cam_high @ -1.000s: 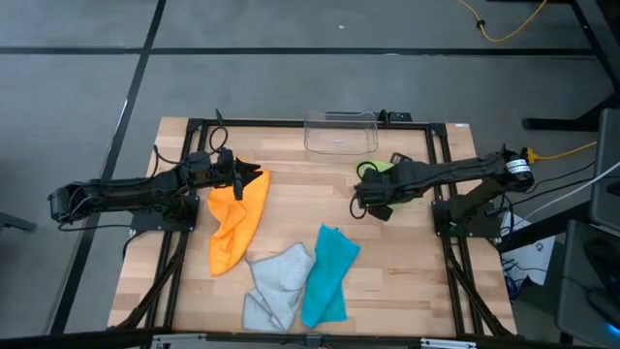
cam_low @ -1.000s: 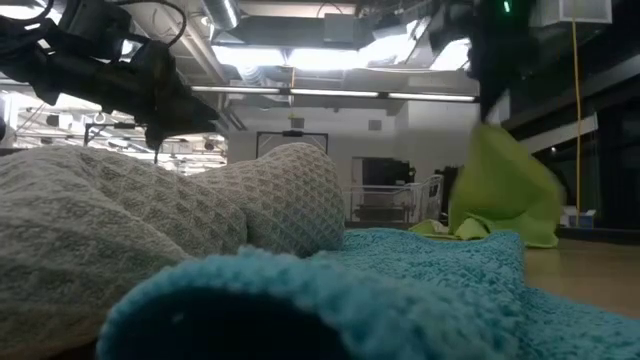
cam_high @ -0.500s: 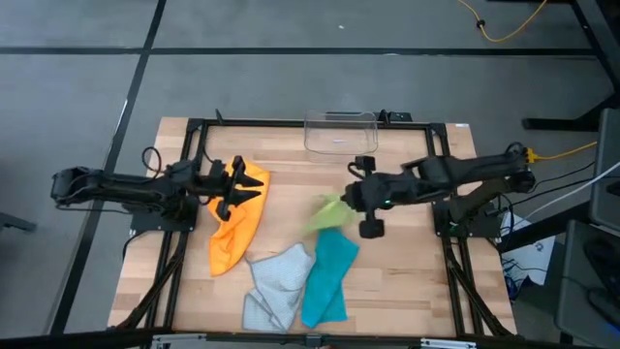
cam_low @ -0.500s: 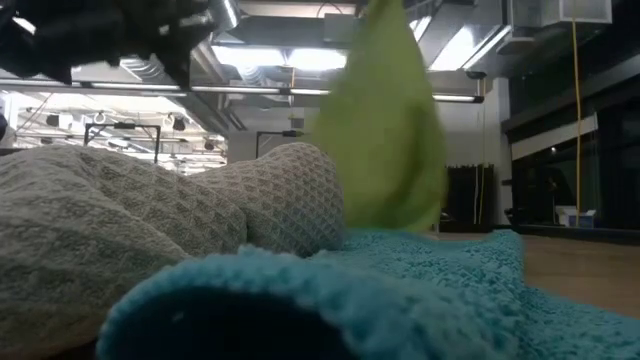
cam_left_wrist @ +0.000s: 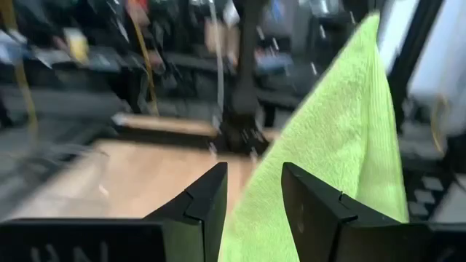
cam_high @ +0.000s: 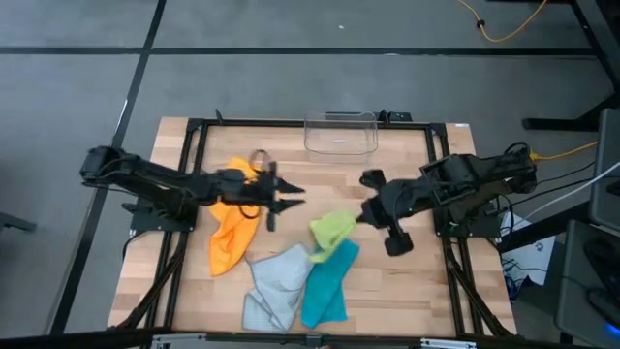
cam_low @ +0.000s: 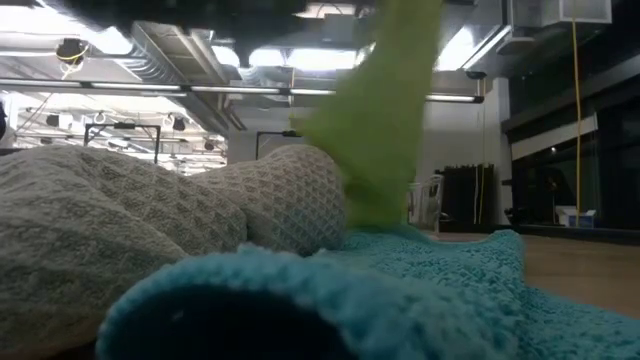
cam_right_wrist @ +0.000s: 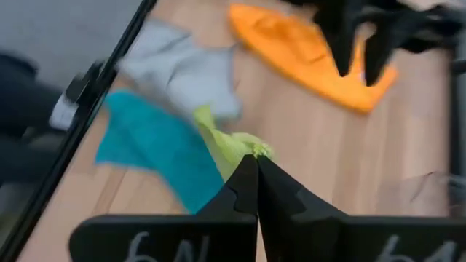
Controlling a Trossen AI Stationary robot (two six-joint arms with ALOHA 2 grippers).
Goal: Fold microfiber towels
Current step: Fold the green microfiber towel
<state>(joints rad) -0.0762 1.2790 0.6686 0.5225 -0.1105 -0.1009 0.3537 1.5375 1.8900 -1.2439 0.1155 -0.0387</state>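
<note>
The right gripper has its fingers pinched tight on a corner of the lime green towel, and the cloth hangs from that pinch just above the teal towel. In the right wrist view the two dark fingers meet with a tuft of green caught at their tips. From table height, the green towel dangles as a long strip, its lower end at the teal towel's edge, with the grey towel bulking up beside it.

The left gripper reaches out over the wooden table toward the green towel, and its fingers stand apart with nothing between them. In the left wrist view, those fingers frame a gap, and the green cloth hangs just beyond them, not yet in the gap.

The orange towel lies crumpled under the left arm, to the left of the green one. Grey and teal lie side by side, touching, nearer the table's front edge than the green towel. The clear plastic bin sits at the back edge, well apart from the green towel.
</note>
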